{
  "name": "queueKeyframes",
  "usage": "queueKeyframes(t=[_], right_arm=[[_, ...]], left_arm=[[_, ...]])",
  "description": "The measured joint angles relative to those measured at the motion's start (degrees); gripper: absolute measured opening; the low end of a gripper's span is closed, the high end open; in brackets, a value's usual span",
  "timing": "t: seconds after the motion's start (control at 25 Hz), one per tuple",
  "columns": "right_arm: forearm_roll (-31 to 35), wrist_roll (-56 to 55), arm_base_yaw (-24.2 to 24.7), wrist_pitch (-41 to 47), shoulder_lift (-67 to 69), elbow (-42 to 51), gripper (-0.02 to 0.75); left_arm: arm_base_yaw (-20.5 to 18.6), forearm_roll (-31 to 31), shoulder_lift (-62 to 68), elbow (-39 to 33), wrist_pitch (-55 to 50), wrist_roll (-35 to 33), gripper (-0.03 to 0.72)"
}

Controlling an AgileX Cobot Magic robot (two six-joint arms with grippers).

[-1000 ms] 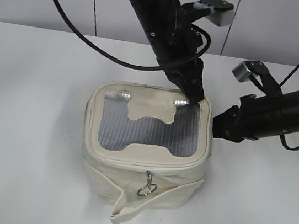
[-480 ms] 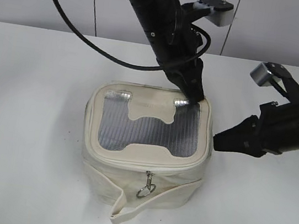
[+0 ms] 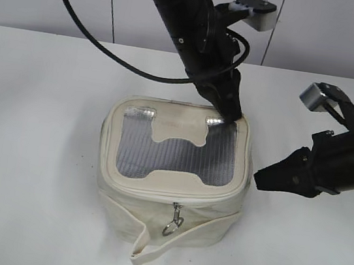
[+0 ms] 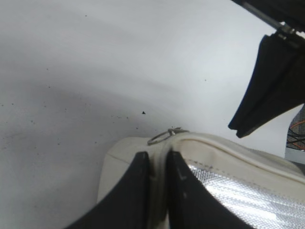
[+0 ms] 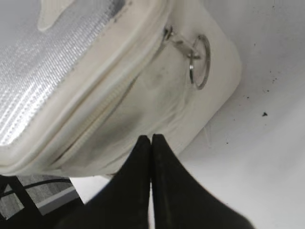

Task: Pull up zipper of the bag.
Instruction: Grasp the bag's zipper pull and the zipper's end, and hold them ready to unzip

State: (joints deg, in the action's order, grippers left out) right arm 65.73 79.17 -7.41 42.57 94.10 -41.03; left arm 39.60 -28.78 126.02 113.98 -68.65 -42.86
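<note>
1. Your left end effector [image 4: 156,191] pinches the rear lid rim of the bag [image 3: 172,191].
2. Your right end effector [image 3: 259,178] is closed on nothing, just beside the bag.
3. The zipper [image 3: 174,199] rings the lid; one pull [image 3: 173,221] hangs in front, above the white counter [image 3: 29,151].

Left gripper [image 3: 232,114] jaws nearly closed, angled down; right gripper [image 3: 257,179] jaws closed, angled down.

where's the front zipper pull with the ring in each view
Exterior view: ring pull hangs at the bag's front centre.
Left wrist view: near the centre, beyond the lid rim.
Right wrist view: upper right, hanging off the lid rim.
Shared landmark: mesh window.
</note>
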Motion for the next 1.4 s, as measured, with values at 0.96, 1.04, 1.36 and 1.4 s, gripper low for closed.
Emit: queueKeyframes(t=[0.96, 1.04, 1.36, 1.4], right_arm=[[3.6, 5.9, 22.8, 18.5, 13.7, -14.6, 0.005], [2.6, 6.6, 24.3, 17.7, 13.7, -14.7, 0.005], [1.4, 9.9, 17.1, 17.7, 11.9, -12.4, 0.120], [1.3, 10.0, 16.0, 17.7, 11.6, -12.4, 0.176]], left_arm=[[0.0, -0.1, 0.0, 0.0, 0.0, 0.0, 0.077], [-0.1, 0.0, 0.0, 0.0, 0.0, 0.0, 0.077], [-0.5, -0.5, 0.0, 0.0, -0.1, 0.0, 0.077], [-0.5, -0.5, 0.0, 0.0, -0.1, 0.0, 0.077]])
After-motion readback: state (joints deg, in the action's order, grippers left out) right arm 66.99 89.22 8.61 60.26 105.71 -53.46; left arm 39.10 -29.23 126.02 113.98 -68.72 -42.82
